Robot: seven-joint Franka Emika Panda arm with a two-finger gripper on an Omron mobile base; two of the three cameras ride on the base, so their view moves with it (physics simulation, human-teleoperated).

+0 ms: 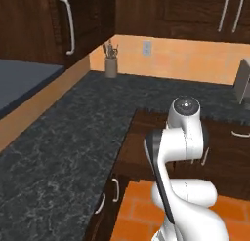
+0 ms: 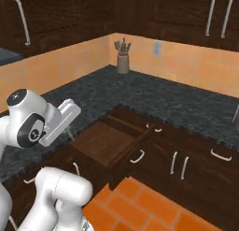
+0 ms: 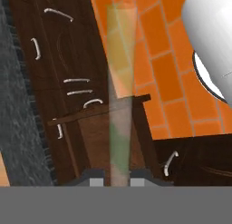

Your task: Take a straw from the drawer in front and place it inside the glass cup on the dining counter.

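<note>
1. pincer (image 3: 118,180) clamped tight on straw (image 3: 120,96), lifted above the pulled-out drawer (image 2: 109,143).
2. risk: thin straw pivots or slips in the grip during transit.
3. drawer left out could snag the base.

The drawer (image 2: 109,148) is dark brown wood with a short curved silver handle, pulled fully open below the black speckled worktop (image 2: 154,97). The straw (image 3: 120,96), long, pale and translucent, stands above the open drawer.

drawer (image 2: 112,148) pulled out below worktop (image 2: 154,97) | utensil holder (image 2: 123,61) in back corner
</note>
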